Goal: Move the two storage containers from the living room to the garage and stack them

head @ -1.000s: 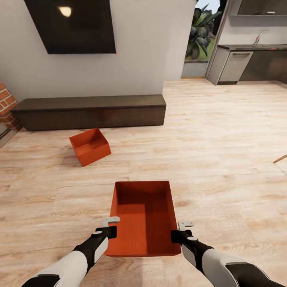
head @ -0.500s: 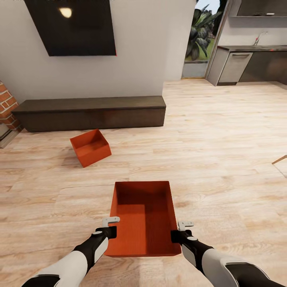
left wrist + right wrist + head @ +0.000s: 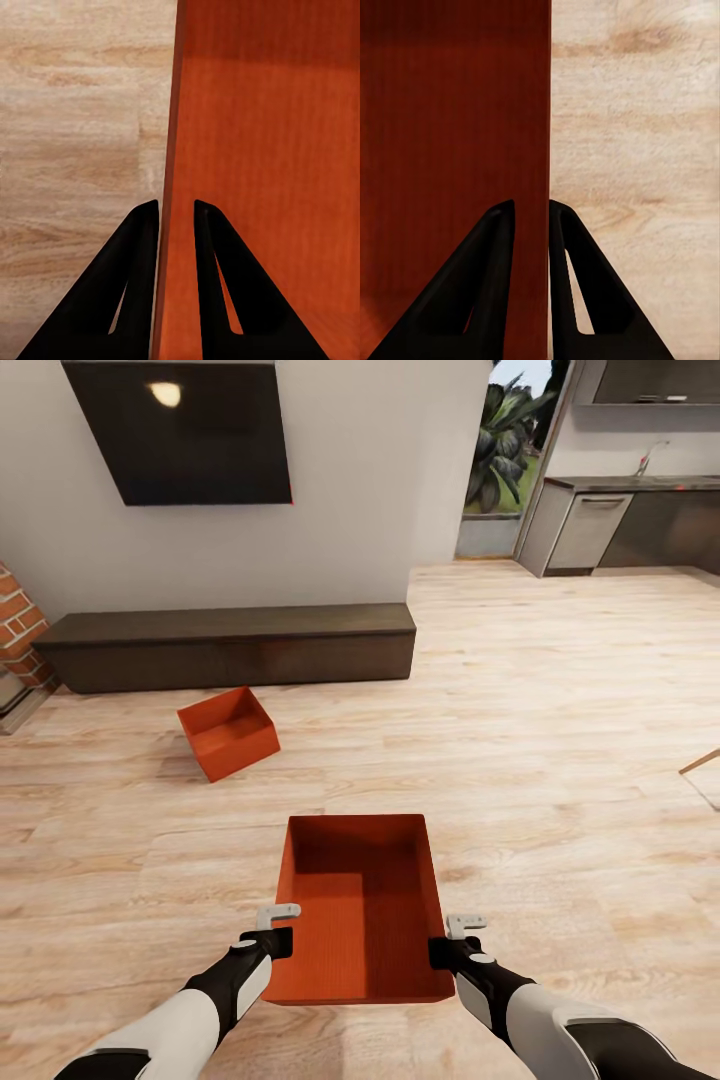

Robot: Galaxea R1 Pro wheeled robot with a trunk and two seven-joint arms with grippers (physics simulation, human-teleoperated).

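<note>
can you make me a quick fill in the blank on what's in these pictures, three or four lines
1. The left tool and the right tool each pinch a side wall of the held storage container, one on each ____.
2. The second storage container sits on the light ____ plank floor.
3. That second container lies in front of the low dark ____.
4. Above the bench, a dark ____ hangs on the white wall.

Missing words: side; wood; bench; tv screen

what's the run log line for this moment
room: living room | left claw: shut on near orange-red plastic bin wall | right claw: same | second orange-red bin: on wood floor
</note>
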